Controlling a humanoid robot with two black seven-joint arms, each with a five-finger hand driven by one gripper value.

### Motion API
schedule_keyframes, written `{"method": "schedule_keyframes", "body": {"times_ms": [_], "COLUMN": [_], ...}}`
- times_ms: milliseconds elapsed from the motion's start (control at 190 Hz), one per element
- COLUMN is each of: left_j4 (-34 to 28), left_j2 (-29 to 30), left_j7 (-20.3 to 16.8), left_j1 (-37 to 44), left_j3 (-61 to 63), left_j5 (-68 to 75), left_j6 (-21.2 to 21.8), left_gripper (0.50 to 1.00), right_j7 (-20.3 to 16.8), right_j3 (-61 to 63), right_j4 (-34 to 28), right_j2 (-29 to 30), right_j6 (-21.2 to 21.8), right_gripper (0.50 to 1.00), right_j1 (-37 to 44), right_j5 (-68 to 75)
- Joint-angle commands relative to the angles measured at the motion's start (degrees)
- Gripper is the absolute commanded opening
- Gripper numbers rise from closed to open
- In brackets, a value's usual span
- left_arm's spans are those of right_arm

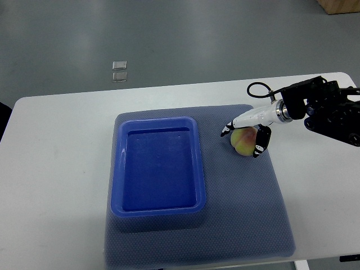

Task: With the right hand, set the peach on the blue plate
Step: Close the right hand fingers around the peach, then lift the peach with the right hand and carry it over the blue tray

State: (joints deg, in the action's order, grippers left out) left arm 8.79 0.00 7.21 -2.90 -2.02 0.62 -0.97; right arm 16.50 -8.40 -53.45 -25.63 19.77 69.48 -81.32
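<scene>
right hand had open fingers around the peach, which sat on the mat beside the blue plate. i judged lift and transfer remained.

no legible text (or labels) anywhere

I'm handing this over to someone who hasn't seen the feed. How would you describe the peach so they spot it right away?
Start at the white table, where a grey-blue mat holds a deep blue plate on its left half. Look right of that plate's far corner: the peach sits on the mat with the right hand open around it. It is the only small round thing there, yellowish with a pink blush.
</scene>
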Motion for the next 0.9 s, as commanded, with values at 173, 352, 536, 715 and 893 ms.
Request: {"method": "schedule_keyframes", "body": {"times_ms": [173,352,536,715,893], "left_j4": [0.0,0.0,0.0,0.0,0.0], "left_j2": [0.0,0.0,0.0,0.0,0.0], "left_j7": [0.0,0.0,0.0,0.0,0.0], "left_j1": [0.0,0.0,0.0,0.0,0.0], "left_j3": [0.0,0.0,0.0,0.0,0.0], "left_j5": [0.0,0.0,0.0,0.0,0.0], "left_j6": [0.0,0.0,0.0,0.0,0.0], "left_gripper": [1.000,1.000,1.000,1.000,1.000], "right_j7": [-0.6,-0.7,-0.9,-1.9,-1.9], "right_j3": [0.0,-0.1,-0.1,0.1,0.9], "right_j4": [0.6,0.6,0.7,0.7,0.7], "right_j2": [0.2,0.2,0.2,0.2,1.1], "right_j6": [-0.1,-0.1,-0.1,-0.2,-0.3], "right_gripper": [0.924,0.903,0.799,0.631,0.607], "right_j1": [0.2,0.2,0.6,1.8,5.0], "right_j5": [-0.9,-0.9,-1.0,-0.9,-0.6]}}
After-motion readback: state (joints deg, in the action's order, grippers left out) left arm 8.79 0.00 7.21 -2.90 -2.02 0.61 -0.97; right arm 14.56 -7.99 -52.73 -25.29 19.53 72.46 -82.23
